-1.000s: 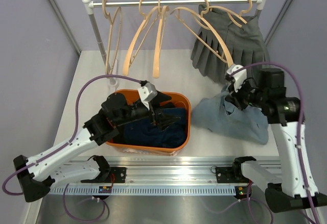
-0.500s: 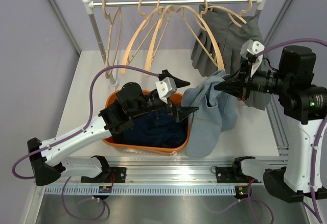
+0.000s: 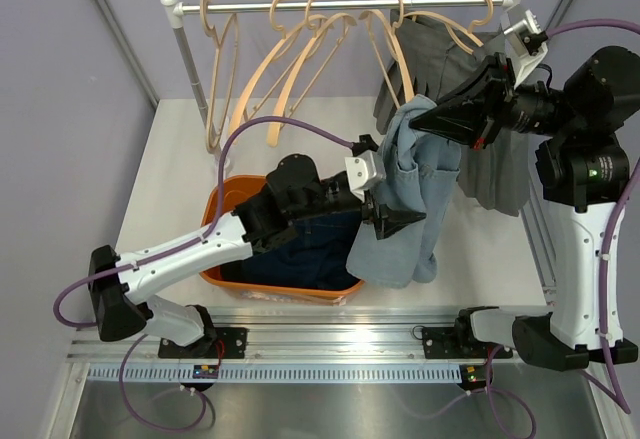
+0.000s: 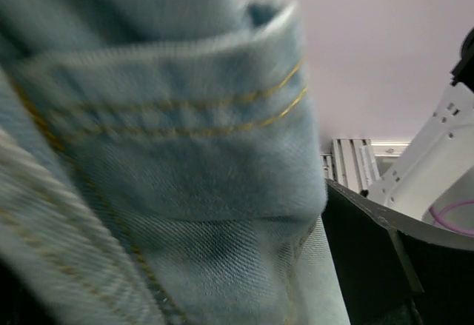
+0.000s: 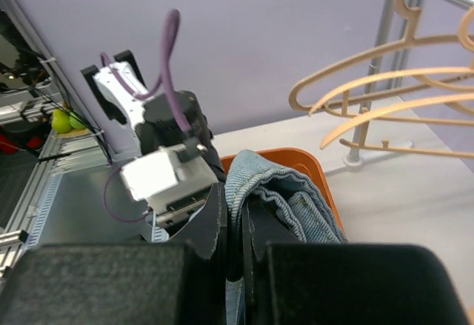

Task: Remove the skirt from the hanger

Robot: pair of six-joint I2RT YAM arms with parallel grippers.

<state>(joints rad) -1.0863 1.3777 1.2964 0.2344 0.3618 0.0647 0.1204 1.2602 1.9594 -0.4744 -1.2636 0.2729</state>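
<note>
A light blue denim skirt [image 3: 405, 224] hangs in the air in front of the rack, pinched at its waistband by my right gripper [image 3: 425, 127], which is shut on it; the right wrist view shows the folded denim [image 5: 285, 192] between the closed fingers [image 5: 215, 221]. My left gripper [image 3: 395, 211] is pressed into the hanging denim [image 4: 185, 155] with its jaws open around the cloth; one dark finger [image 4: 385, 266] shows at the right. A grey pleated skirt [image 3: 495, 174] still hangs on a wooden hanger [image 3: 445, 21] at the rack's right end, behind my right arm.
The metal rail [image 3: 330, 4] carries several empty wooden hangers [image 3: 290, 79]. An orange basket [image 3: 215, 209] holding dark blue clothes [image 3: 300, 254] sits below my left arm; its rim shows in the right wrist view [image 5: 311, 163]. Purple walls close in both sides.
My right gripper lifted the denim skirt from the table up to rack height. My left arm swung right, from above the basket, and pushed its open gripper into the hanging denim.
</note>
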